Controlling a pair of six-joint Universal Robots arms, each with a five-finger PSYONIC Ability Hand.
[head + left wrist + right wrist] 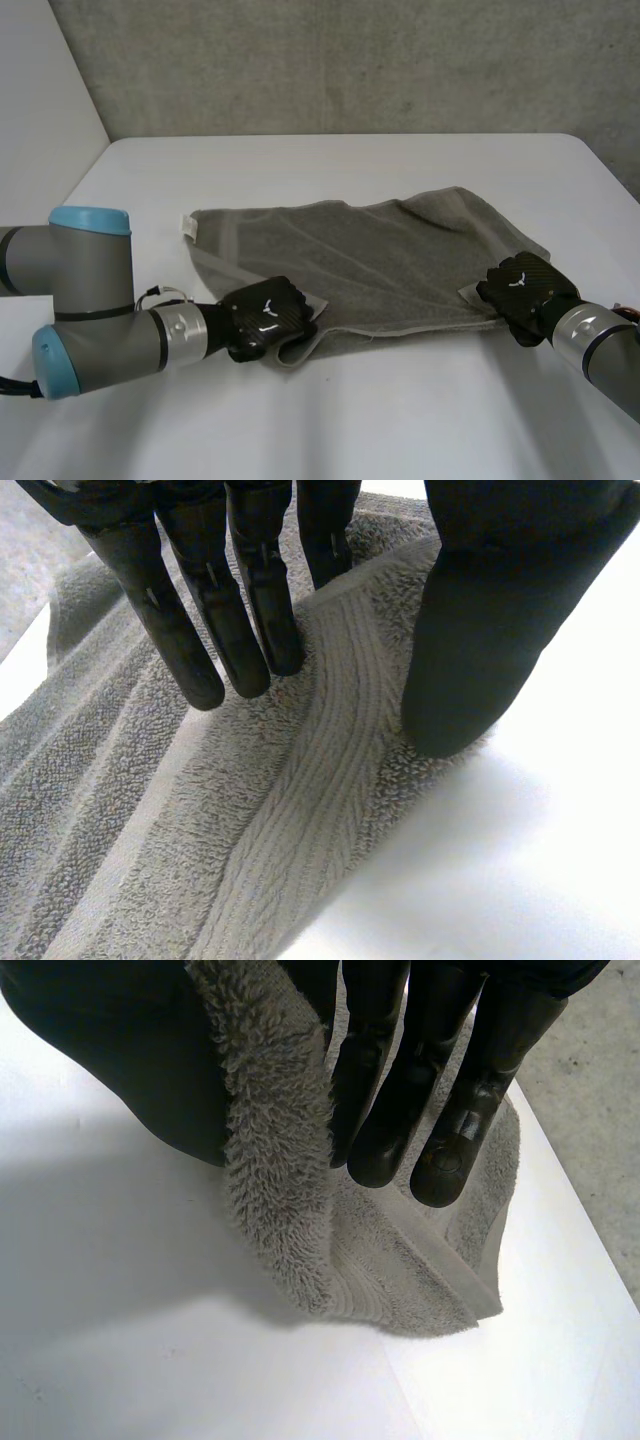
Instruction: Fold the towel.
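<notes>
White table [400,420] fills the lower part of the head view, with a grey wall [350,60] across the top, and the grey towel [370,260] lies spread out in the middle of the frame. At the lower left, the left hand [265,318] holds the towel's near left corner, with its fingers [250,630] on top of the cloth and its thumb [480,650] pressed at the edge, so the cloth bunches up between them. At the lower right, the right hand [525,285] holds the near right corner, with the fluffy edge squeezed between its thumb [120,1060] and fingers [450,1110].
</notes>
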